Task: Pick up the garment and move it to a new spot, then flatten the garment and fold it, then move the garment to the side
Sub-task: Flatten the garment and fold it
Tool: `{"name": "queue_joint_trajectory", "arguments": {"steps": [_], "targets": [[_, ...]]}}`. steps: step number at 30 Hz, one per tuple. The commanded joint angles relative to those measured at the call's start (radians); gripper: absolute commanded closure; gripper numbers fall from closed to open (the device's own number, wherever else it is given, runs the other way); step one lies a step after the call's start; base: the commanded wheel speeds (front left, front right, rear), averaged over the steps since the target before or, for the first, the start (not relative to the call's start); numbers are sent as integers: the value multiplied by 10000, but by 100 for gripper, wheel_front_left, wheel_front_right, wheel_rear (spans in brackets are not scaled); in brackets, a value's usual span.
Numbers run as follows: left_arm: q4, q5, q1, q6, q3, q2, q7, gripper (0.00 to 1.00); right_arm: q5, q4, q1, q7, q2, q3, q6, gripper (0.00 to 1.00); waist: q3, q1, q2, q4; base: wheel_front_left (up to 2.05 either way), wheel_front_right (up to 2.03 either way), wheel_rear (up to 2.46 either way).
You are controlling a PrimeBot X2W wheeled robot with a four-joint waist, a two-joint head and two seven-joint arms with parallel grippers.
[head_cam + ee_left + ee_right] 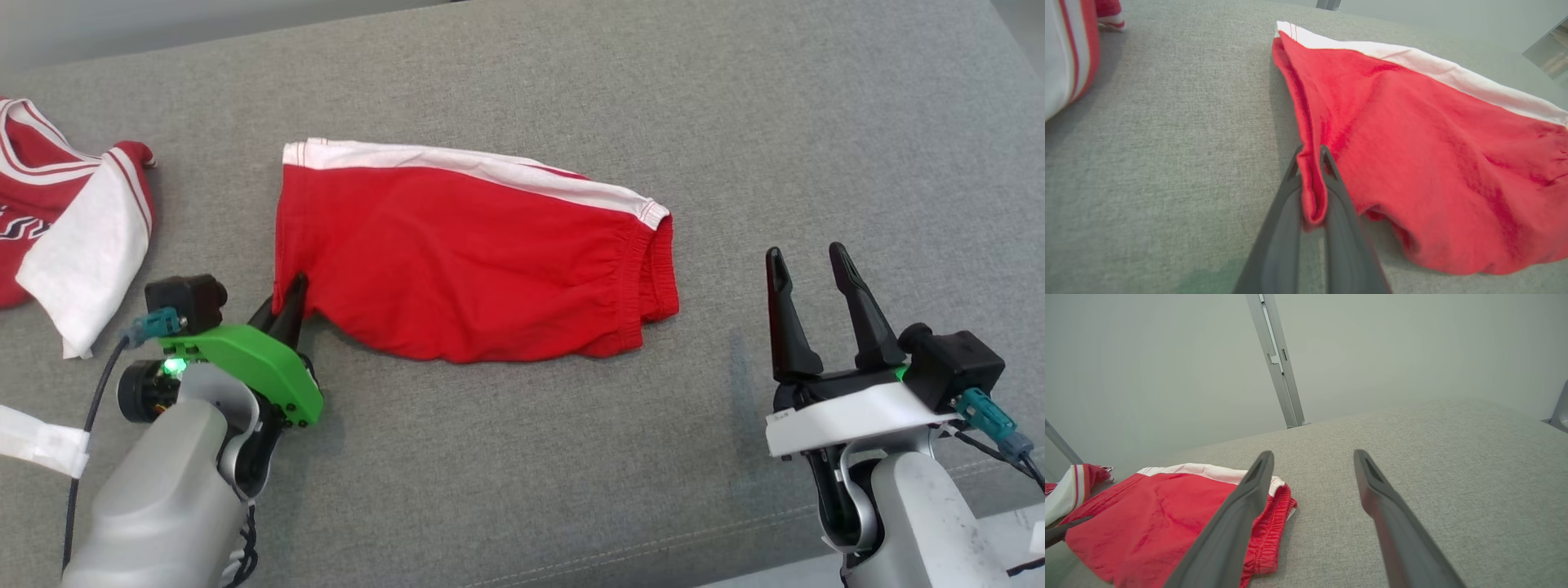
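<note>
The garment [465,261] is a pair of red shorts with a white side stripe, lying fairly flat on the grey cushion, waistband toward the right. My left gripper [290,298] is shut on the garment's lower left corner; in the left wrist view the red hem [1310,192] is pinched between the two dark fingers. The garment [1433,163] spreads away to the right there. My right gripper [808,273] hovers open to the right of the waistband, apart from the cloth. In the right wrist view its fingers [1241,514] stand wide, with the garment [1151,522] at lower left.
A second red and white garment [73,220] lies crumpled at the far left of the grey cushion [735,122]. The cushion's front seam runs along the bottom right. A metal post [1276,359] and a pale wall stand behind the cushion.
</note>
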Motion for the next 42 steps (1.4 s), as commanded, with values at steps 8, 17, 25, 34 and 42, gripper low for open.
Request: {"name": "queue_joint_trajectory", "arguments": {"steps": [8,17,25,34,42], "targets": [[-1801,-325,2103,475,181,152,-719,100,-441,56,555,137,-14,-295,-7,0,-964,0,99,884,0,0,0],[-3499,-627,3720,1447,326,60,-837,100,-608,56,772,646,-17,-294,-7,0,-1270,0,99,1153,0,0,0],[-3452,-397,3873,1879,323,10,-899,0,-797,271,802,1202,-15,-387,-7,0,-1499,0,99,1075,0,0,0],[-4624,779,4244,1924,1436,-7,-1037,0,-994,669,855,1724,-153,-502,-7,0,-1797,0,99,1361,0,0,0],[-5778,2272,5261,1844,2286,-180,-1036,0,-945,1373,480,2306,-349,-463,-7,0,-2067,0,99,1897,0,0,0]]}}
